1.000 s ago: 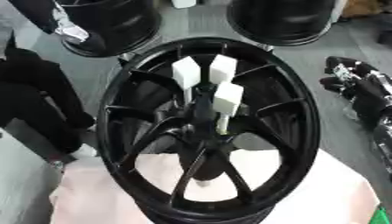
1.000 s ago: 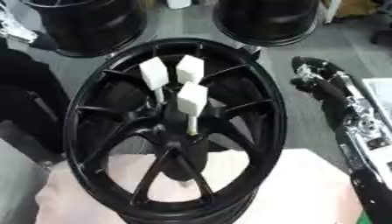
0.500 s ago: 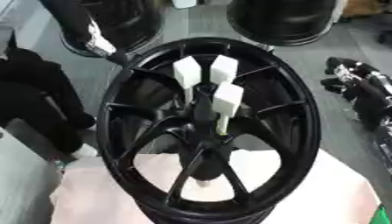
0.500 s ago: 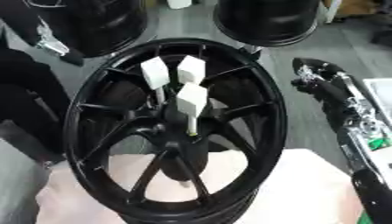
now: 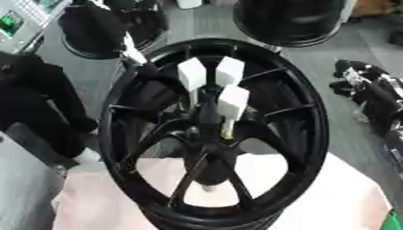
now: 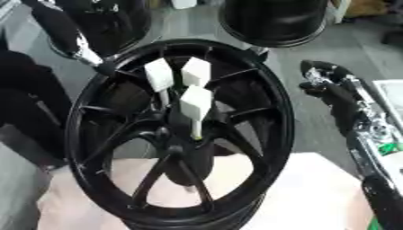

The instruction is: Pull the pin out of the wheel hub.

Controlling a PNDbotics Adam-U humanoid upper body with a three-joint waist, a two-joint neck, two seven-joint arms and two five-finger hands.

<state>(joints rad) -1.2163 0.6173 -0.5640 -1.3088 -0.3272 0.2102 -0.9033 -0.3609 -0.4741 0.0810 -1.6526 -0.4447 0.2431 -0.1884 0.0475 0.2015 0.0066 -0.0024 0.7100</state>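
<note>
pins (image 5: 233,102) | three white-headed, upright in wheel hub (image 5: 211,134)

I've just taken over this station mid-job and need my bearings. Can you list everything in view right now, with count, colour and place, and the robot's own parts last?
wheel hub: one, black, spoked, centre of view, standing on the pale cloth.
pins: three, white block-shaped heads on thin stems, standing in the hub's centre, close together.
cloth: one, pale pinkish white, under the hub at the bottom.
other wheels: at least two, black, on the grey floor at the far edge.
left arm: black with a silver joint, coming in from the upper left to the hub's upper left rim; its hand is visible there.
right arm: black with silver parts, along the right edge, away from the hub; its black fingers visible.
</note>
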